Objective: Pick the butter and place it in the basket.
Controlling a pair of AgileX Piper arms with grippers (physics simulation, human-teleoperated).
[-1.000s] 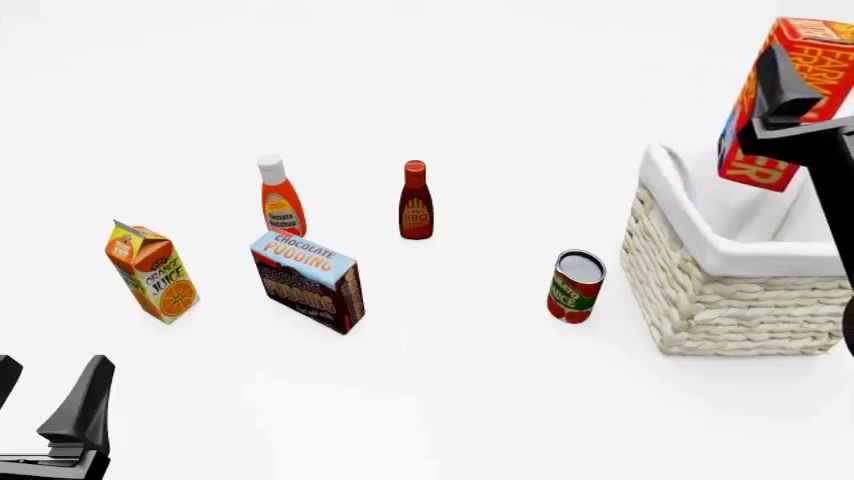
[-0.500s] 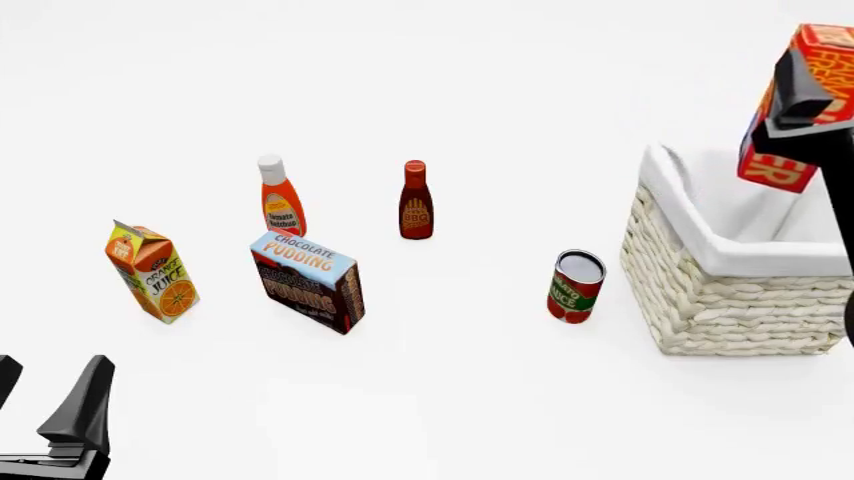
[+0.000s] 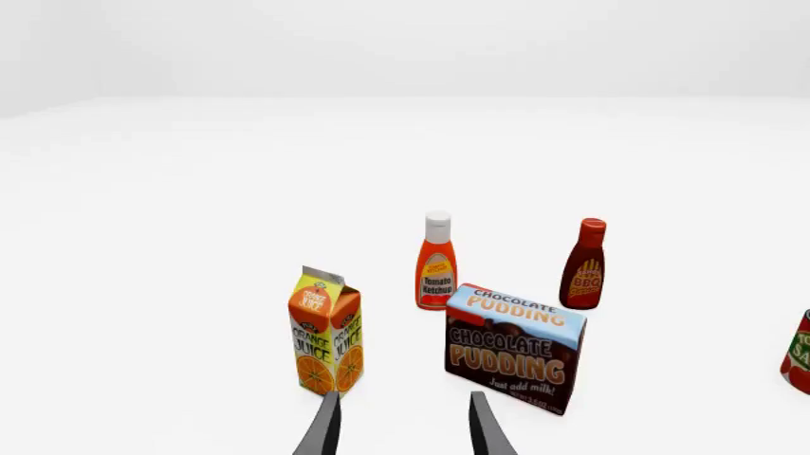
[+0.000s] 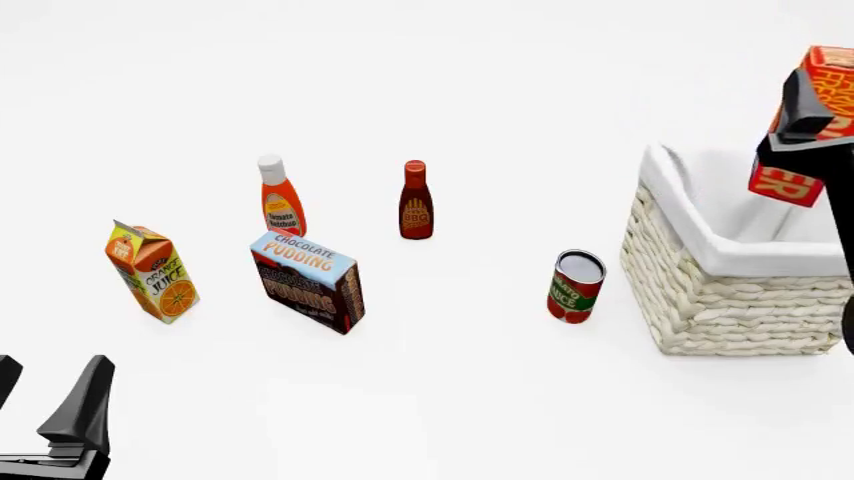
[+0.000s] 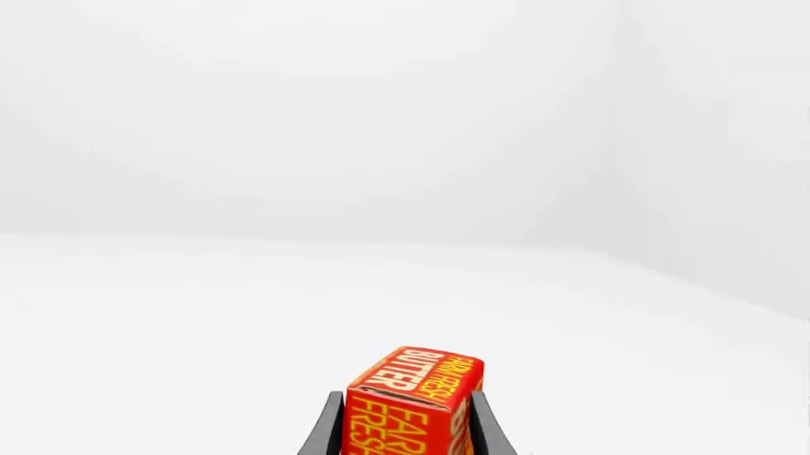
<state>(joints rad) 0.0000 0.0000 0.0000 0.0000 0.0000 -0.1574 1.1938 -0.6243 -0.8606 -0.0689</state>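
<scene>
Butter (image 4: 798, 178) clenched in right tool (image 4: 805, 130), high above basket (image 4: 727, 290) at tabletop's right edge: lower inside rim, then release. Left tool (image 3: 402, 427) released, idle.

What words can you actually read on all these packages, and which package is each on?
"BUTTER", "FARM FRESH": butter box, held in the right jaws.
"CHOCOLATE PUDDING", "Just add milk!": pudding box.
"ORANGE JUICE": juice carton.
"Tomato Ketchup": ketchup bottle.
"BBQ": sauce bottle.
"TOMATO SAUCE": can.
</scene>
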